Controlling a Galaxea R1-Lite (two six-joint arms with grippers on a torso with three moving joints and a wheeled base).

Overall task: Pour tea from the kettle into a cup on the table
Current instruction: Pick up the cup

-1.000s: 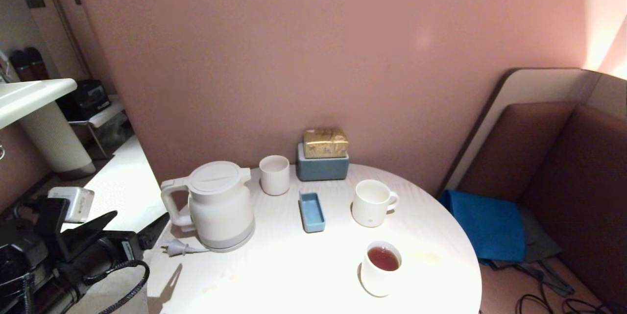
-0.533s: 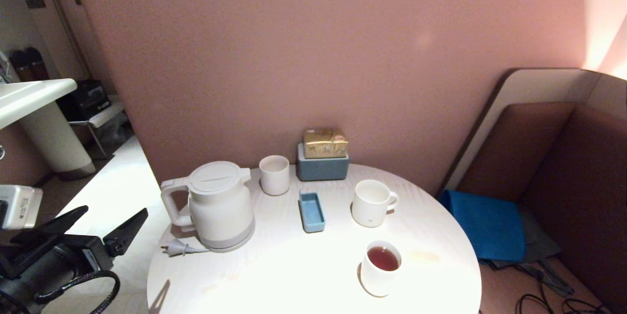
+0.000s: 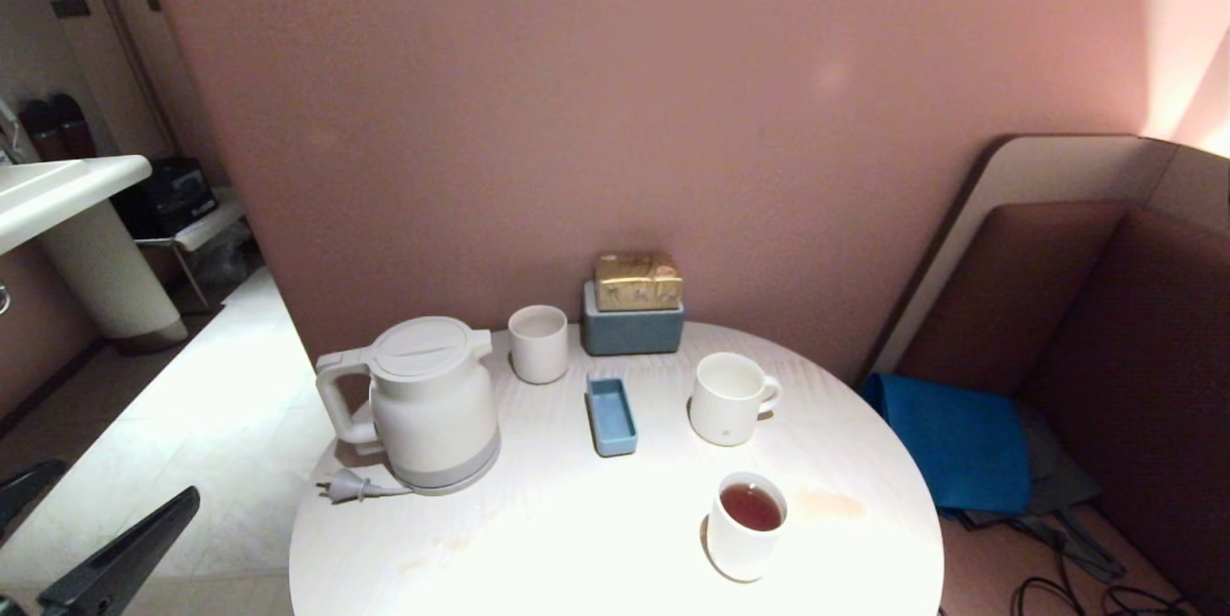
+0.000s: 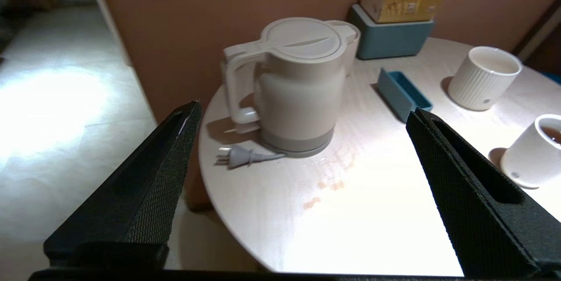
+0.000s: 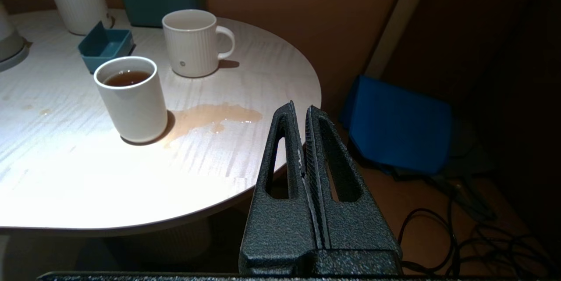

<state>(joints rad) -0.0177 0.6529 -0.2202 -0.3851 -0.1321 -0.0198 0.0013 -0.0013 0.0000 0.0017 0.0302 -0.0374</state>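
The off-white kettle stands upright on the left part of the round white table, handle to the left, its plug lying beside it. The plain white cup stands near the front right edge and holds reddish-brown tea. My left gripper is open and empty, low at the lower left, off the table and well short of the kettle, which its wrist view faces between wide-spread fingers. My right gripper is shut and empty beside the table's right edge, near the cup.
A ribbed handleless cup, a blue box with a gold packet, a small blue tray and a white mug stand further back. A tea puddle lies right of the cup. A bench with a blue cushion is at right.
My left arm has drawn back and up from beside the kettle's handle to the lower left corner, its gripper still open. Kettle and cups have not moved.
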